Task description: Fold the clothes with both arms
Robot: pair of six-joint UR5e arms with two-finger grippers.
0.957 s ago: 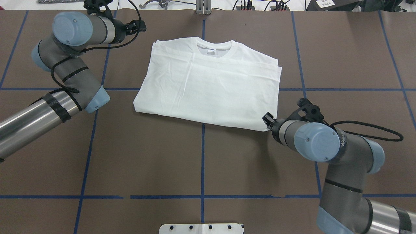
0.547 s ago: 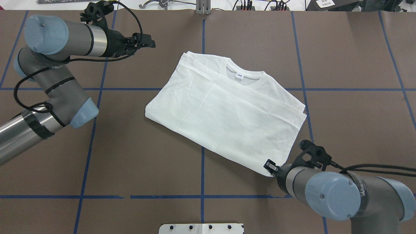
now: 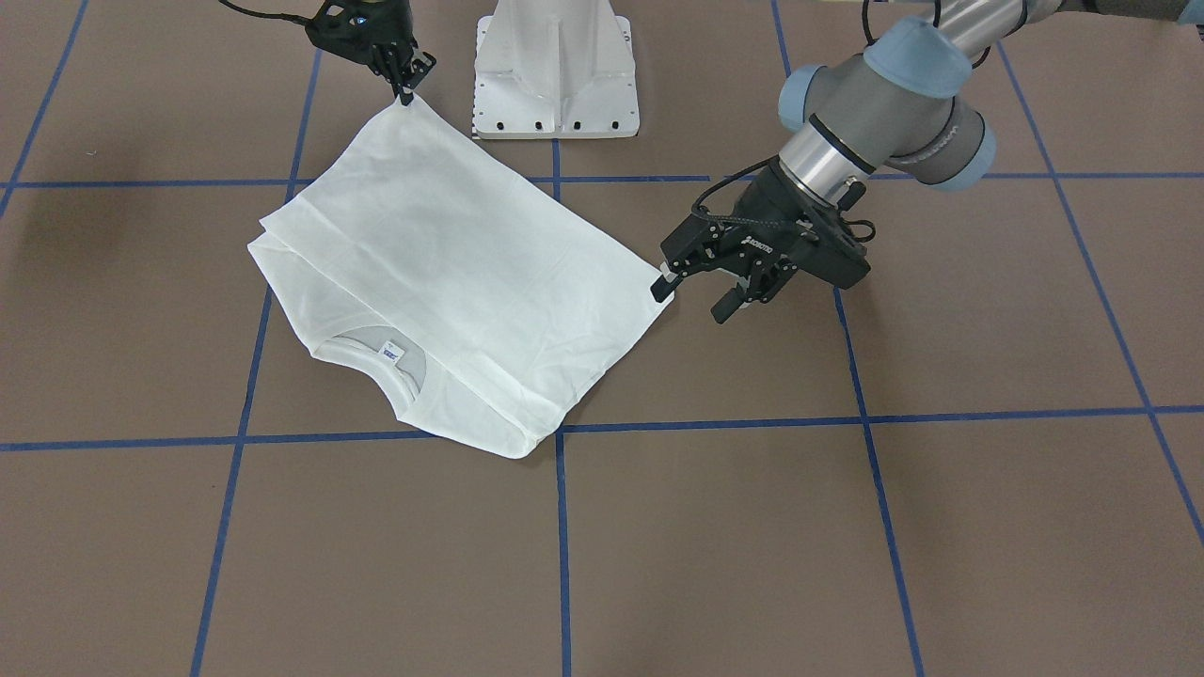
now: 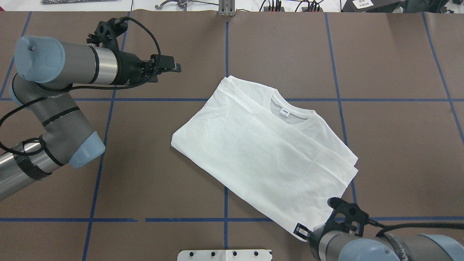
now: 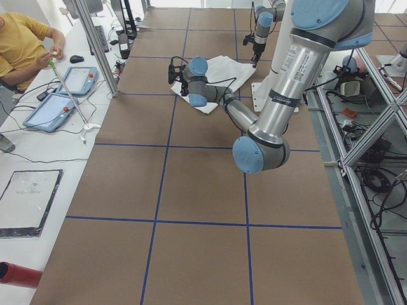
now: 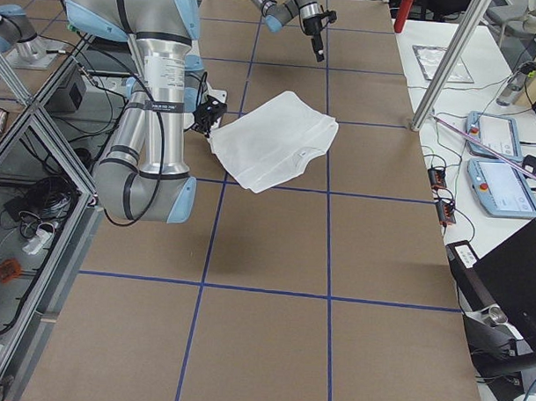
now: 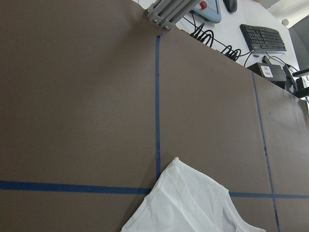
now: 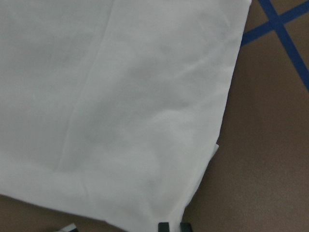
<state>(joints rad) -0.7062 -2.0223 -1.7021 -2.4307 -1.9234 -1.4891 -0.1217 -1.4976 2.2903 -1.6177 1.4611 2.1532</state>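
The white T-shirt lies folded into a rectangle on the brown table, skewed to the grid, with its ribbed collar and blue neck label facing up. It also shows in the front view. No black print shows. My right gripper is shut on the shirt's corner nearest the robot base, seen in the front view and the right wrist view. My left gripper is open and empty. It hovers apart from the shirt, beyond its far left side.
The white pedestal base stands at the robot's edge of the table, close to the held corner. Blue tape lines cross the brown table. An aluminium post and cables sit at the far edge.
My right gripper has pulled its shirt corner toward the robot base, so the shirt slid nearer and to the right and turned. My left gripper moved nearer and to the right, still open.
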